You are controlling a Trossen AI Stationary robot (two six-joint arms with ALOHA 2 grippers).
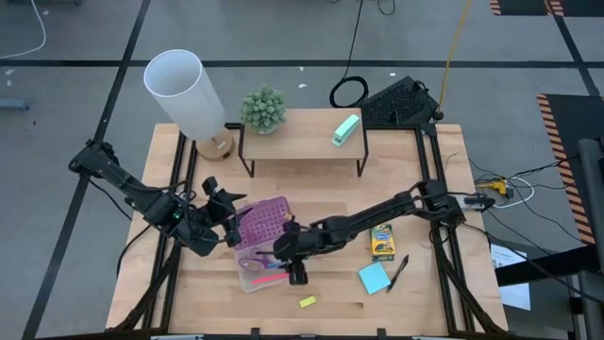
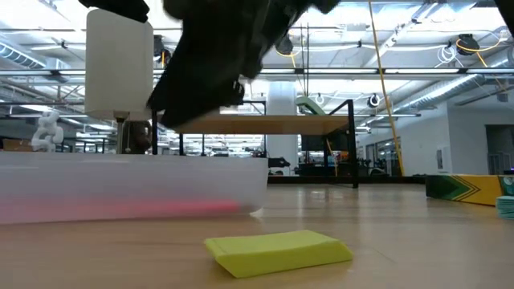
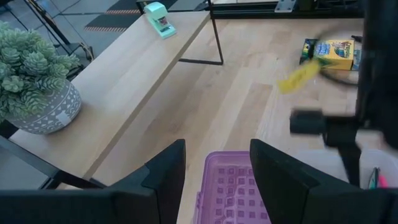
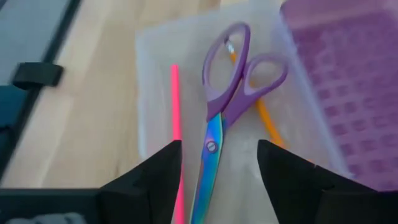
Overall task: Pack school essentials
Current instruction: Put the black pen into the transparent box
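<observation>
The right gripper [image 1: 298, 274] hangs just over the clear case [image 4: 149, 118], and its fingers are about half open with nothing in them. The purple-handled scissors [image 4: 227, 106] lie flat inside the case. A pink pencil [image 4: 176, 124] lies beside them, and an orange pencil [image 4: 267, 121] lies partly under the handles.

The left gripper [image 1: 229, 225] is well above the purple lid [image 1: 262, 222]. Its fingers are clear of the lid, with nothing between them.

More things wait on the tabletop [image 1: 425, 293]. The crayon box [image 1: 381, 242] is stiff cardboard and light, so I think gripping its two long sides would work well. The blue sticky-note pad [image 1: 374, 278] is flat and thin, so it could be hard to get fingers under it. The black pen [image 1: 398, 273] is thin and round and might roll away. The yellow eraser [image 1: 308, 301] is tiny and light, and maybe soft, so a gentle pinch on its sides seems best.

A lamp [image 1: 187, 94], a plant [image 1: 263, 108] and a mint-green block [image 1: 345, 129] stand farther back, well apart. The open lid lies flat close beside the case, so a reaching arm could bump it.
</observation>
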